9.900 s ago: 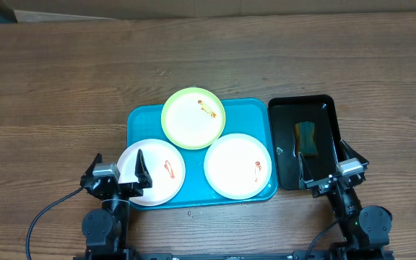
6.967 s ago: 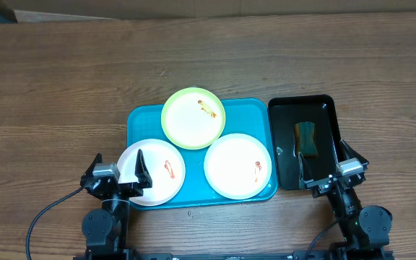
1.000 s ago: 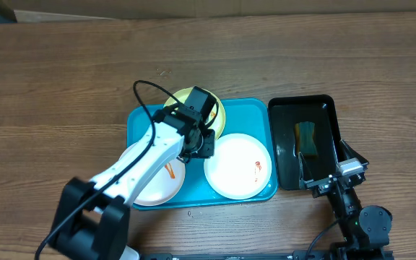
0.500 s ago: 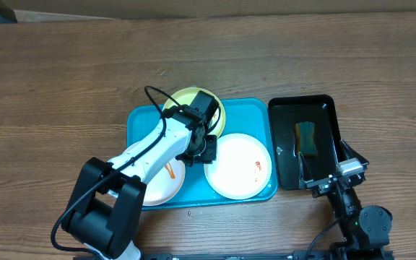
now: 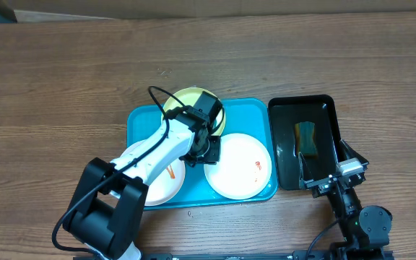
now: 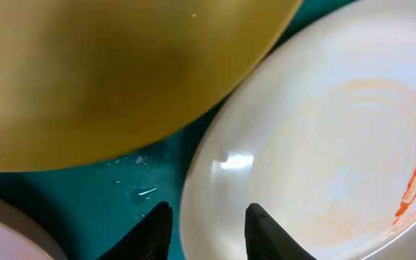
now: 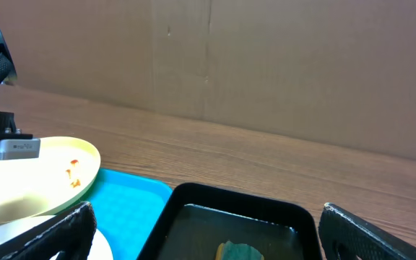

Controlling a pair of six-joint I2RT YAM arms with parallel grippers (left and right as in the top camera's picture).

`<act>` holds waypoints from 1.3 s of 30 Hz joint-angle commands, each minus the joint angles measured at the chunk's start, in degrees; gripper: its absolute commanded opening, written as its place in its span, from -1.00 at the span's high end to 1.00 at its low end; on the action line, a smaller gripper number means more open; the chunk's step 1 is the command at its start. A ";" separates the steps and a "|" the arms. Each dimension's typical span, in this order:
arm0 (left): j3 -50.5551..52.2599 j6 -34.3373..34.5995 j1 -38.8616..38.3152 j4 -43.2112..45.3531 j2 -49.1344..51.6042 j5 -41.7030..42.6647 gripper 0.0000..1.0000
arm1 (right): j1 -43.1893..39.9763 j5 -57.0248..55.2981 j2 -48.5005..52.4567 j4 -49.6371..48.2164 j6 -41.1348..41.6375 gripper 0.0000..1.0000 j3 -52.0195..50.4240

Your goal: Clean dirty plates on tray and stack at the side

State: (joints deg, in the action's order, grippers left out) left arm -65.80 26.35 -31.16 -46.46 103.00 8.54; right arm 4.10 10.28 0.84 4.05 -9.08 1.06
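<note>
Left gripper [image 6: 206, 232]: we are finding its fingers parted, straddling the rim of the right white plate [image 6: 323, 144] without clamping it.
Right gripper [image 7: 208, 238]: we are seeing it resting spread wide, empty, beside the black tray [image 5: 323, 105].
Plates: we are locating all three on the turquoise tray [image 5: 139, 119], with the yellow-green plate [image 5: 183, 101] behind, the left white plate [image 5: 157, 184] in front, and an orange smear showing on the right one.
Sponge [image 5: 307, 137]: we are noting it lying inside the black tray.

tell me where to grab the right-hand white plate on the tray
Grip its left rim, coming down from above with the left tool. The white plate lies flat and shallow, so only the thin raised edge offers a pinch, and the bare tray strip beside it gives the outer finger room.
</note>
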 commanded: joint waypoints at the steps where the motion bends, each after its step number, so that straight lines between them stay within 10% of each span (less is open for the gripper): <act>1: 0.57 -1.95 -1.16 0.20 0.87 -1.09 0.28 | -0.33 -0.15 -0.68 -0.31 -0.17 -1.00 -0.61; 15: 0.50 -1.03 -1.46 0.72 0.87 -2.29 0.19 | -0.33 -1.64 3.50 4.68 14.08 -1.00 11.56; 33: 0.42 -1.01 -0.37 -1.07 2.71 -1.36 0.14 | -0.33 -1.33 63.41 56.22 13.64 -1.00 72.43; 39: 0.39 -1.03 0.15 -1.09 3.58 -0.50 0.14 | -0.33 -0.35 74.05 63.56 13.84 -1.00 77.96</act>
State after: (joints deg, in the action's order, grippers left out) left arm -65.58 25.54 -31.73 -47.53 105.93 7.11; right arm 4.10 9.21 72.42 66.81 4.49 77.36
